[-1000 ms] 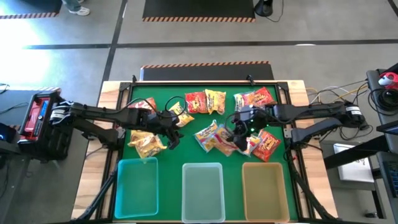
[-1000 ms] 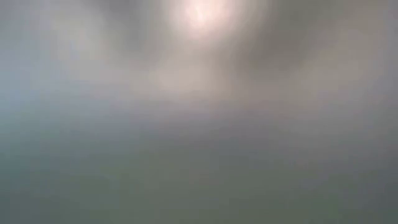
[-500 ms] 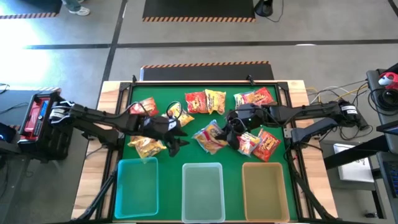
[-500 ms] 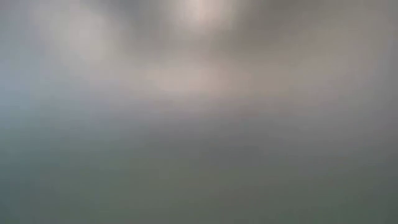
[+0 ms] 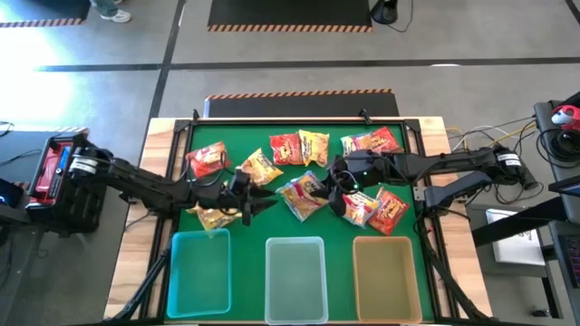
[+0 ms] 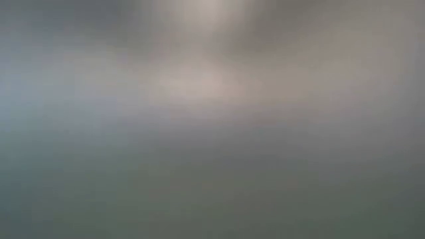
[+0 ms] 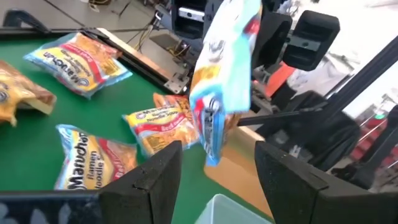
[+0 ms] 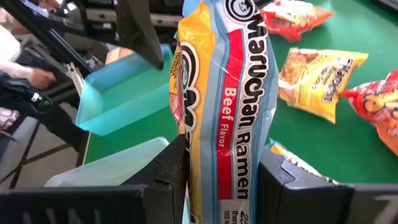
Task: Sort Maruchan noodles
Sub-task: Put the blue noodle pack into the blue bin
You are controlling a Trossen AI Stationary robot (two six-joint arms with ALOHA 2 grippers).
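Right gripper (image 8: pixel 217 180) is clamping an upright beef-flavour Maruchan packet (image 8: pixel 217 93) above the green mat's (image 5: pixel 272 222) middle — other packets (image 5: pixel 299 147) are lying scattered behind the three bins (image 5: pixel 294 276) — while left gripper (image 7: pixel 214 171) is hovering near the blue bin (image 5: pixel 199 272), fingers parted, holding nothing.

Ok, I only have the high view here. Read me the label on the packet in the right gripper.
Observer: In the right wrist view, the right gripper is shut on a beef-flavor packet. It reads Maruchan Ramen, Beef Flavor, and stands on edge.
Operator: Now check the left gripper for me.
Observer: In the left wrist view, the left gripper is open, with nothing between its fingers.
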